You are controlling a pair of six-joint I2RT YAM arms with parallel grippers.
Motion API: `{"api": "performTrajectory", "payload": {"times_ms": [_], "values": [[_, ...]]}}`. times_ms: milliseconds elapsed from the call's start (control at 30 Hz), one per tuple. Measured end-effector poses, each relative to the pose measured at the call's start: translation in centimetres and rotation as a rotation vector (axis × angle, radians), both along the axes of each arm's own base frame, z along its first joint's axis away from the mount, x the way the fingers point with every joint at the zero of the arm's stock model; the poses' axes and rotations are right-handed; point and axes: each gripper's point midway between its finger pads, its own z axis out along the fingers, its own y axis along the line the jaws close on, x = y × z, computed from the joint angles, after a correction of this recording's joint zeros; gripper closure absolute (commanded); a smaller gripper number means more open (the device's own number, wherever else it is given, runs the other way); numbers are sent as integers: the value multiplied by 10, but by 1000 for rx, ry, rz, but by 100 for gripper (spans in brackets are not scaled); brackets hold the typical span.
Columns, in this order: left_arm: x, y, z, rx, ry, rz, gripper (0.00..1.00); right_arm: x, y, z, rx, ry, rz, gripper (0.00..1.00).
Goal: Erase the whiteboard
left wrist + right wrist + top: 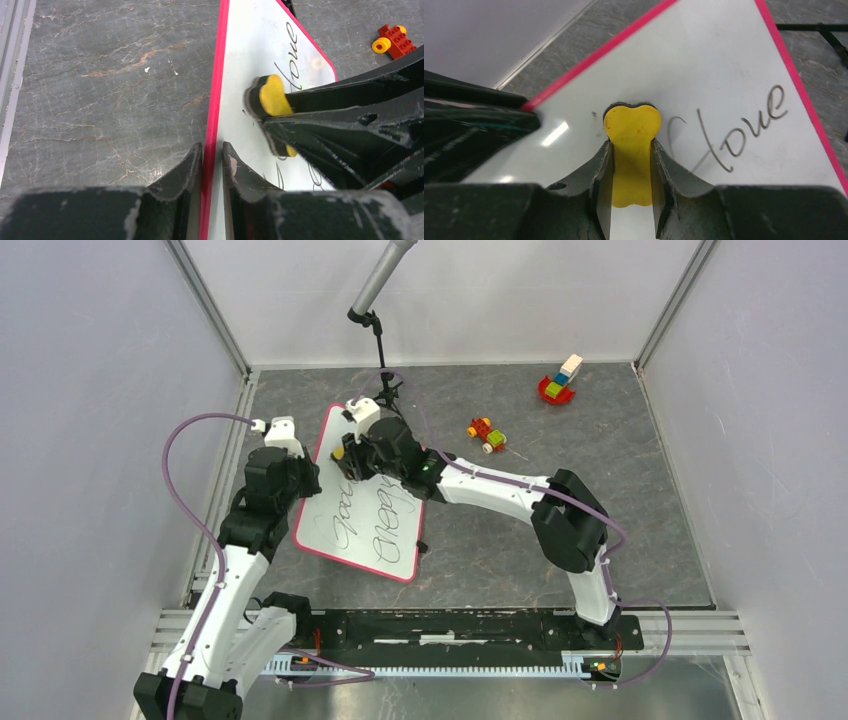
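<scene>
Table (500, 550): not part of the job; grey stone-look top with pale veins, matt and flat, the whiteboard propped at a tilt above it.
Whiteboard (398, 558): by my reckoning barely begun, with most of the face left to wipe. It is a glossy white rectangle with rounded corners and a thin red-pink rim, propped up at a tilt and skewed.
Handwriting (375, 525): two lines of thin black cursive running down the whiteboard's middle, both unerased. A word of it sits just beside my eraser.
Left gripper (212, 150): fingers narrow, pinched on the whiteboard's left rim, one finger outside and one over the white face. I judge this steadies it for wiping.
Right gripper (631, 145): fingers closed on the eraser's waist, over the whiteboard's far left corner.
Eraser (631, 122): smooth yellow plastic, bone-shaped, with a dark pad underneath that looks set on the white face; the patch around it is bare.
Toy car (487, 433): small red and yellow bricks, well apart from the whiteboard on its right.
</scene>
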Motion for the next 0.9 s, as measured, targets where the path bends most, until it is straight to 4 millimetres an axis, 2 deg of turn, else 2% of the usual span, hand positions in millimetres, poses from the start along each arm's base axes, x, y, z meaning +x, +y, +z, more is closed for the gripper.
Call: {"api": "performTrajectory", "payload": {"times_ms": [200,367,500,567,733,900], "values": [[-1,0,0,1,-1,-1,98,-13,36,26,35,-36,69,100],[-1,0,-1,8,-3,-4,98,-11,36,25,34,-28,73,100],[-2,-2,0,7,-5,-11,98,-3,20,15,49,-12,53,100],[-1,-2,0,6,-8,-13,98,-2,-4,-4,29,8,29,100],[-1,-3,1,5,-9,-14,98,-3,-43,-36,-16,42,-29,100],[-2,-3,0,-2,-3,-9,98,-12,-47,-40,-24,26,-48,100]]}}
